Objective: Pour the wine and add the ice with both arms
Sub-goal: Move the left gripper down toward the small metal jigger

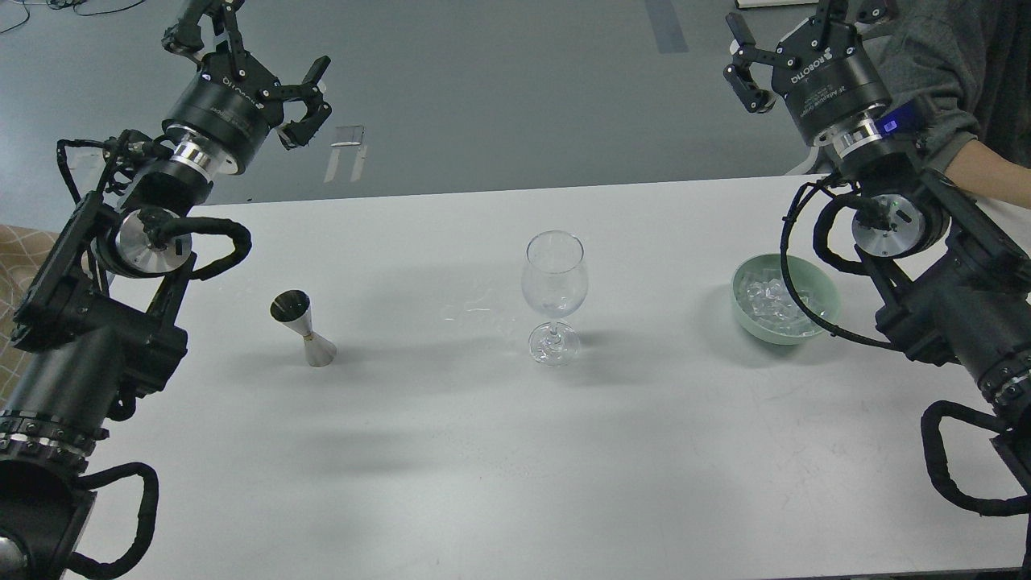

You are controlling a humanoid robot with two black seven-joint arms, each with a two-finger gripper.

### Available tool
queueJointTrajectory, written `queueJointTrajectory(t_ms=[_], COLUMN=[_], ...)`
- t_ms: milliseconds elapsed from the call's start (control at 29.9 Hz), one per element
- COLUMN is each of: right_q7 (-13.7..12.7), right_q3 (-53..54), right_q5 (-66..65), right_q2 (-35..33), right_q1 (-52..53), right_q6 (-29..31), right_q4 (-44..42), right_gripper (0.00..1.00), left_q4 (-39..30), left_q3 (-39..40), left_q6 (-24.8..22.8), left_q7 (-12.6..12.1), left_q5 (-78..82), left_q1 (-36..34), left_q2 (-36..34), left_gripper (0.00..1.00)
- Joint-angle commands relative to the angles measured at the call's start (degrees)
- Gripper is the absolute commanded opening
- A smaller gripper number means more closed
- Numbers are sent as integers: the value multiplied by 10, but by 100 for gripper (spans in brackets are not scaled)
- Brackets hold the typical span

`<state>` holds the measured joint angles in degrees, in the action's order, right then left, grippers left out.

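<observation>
A clear stemmed wine glass (553, 296) stands upright mid-table with its bowl empty. A steel jigger (304, 329) stands to its left. A pale green bowl (784, 298) holding several clear ice cubes (772, 298) sits to the right. My left gripper (246, 44) is open and empty, raised beyond the table's far left edge. My right gripper (785, 32) is open and empty, raised beyond the far right edge, above and behind the bowl.
A few clear droplets (483, 310) lie on the white table (515, 451) just left of the glass. A person's arm in a grey sleeve (950, 89) is at the far right behind my right arm. Grey floor lies beyond the table.
</observation>
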<state>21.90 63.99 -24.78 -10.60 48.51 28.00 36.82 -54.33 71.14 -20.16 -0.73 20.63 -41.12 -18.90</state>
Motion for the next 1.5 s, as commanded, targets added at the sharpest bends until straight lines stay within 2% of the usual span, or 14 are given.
queueJointTrajectory(t_ms=[0, 334, 401, 535, 702, 835, 969, 1136, 1203, 1303, 1403, 1470], right_q7=[1, 1, 1, 1, 0, 1, 0, 0, 0, 0, 0, 0], right_q3=[0, -1, -1, 0, -1, -2, -4, -4, -5, -5, -5, -5], right_q5=[0, 0, 0, 1, 0, 0, 0, 0, 0, 0, 0, 0], right_q2=[0, 0, -1, -8, -15, -20, -20, -19, -19, -20, -21, -22], right_q1=[-2, -3, -3, -4, -8, -10, -13, -14, -14, -17, -18, -19], right_q6=[0, 0, 0, 0, 0, 0, 0, 0, 0, 0, 0, 0], right_q4=[0, 1, 1, 2, 4, 7, 7, 6, 6, 5, 5, 5], right_gripper=[100, 100, 100, 100, 100, 100, 100, 100, 100, 100, 100, 100], left_q4=[-10, -20, -28, -72, -166, -278, -342, -432, -451, -466, -467, -466], left_q3=[3, 4, 6, 21, 53, 94, 146, 193, 211, 228, 231, 230], left_q6=[-3, 4, 11, 66, 70, 79, 80, 94, 91, 80, 79, 79], left_q7=[-3, -6, -13, -42, -46, -47, -52, -70, -85, -128, -154, -161], left_q5=[-2, -3, -4, -8, -62, -124, -147, -200, -208, -209, -209, -209], left_q1=[5, 9, 13, 37, 127, 238, 319, 472, 527, 584, 604, 615], left_q2=[-3, -5, -6, -31, -70, -97, -95, -75, -55, -11, 24, 47], left_gripper=[99, 99, 99, 99, 99, 99, 99, 98, 98, 96, 96, 96])
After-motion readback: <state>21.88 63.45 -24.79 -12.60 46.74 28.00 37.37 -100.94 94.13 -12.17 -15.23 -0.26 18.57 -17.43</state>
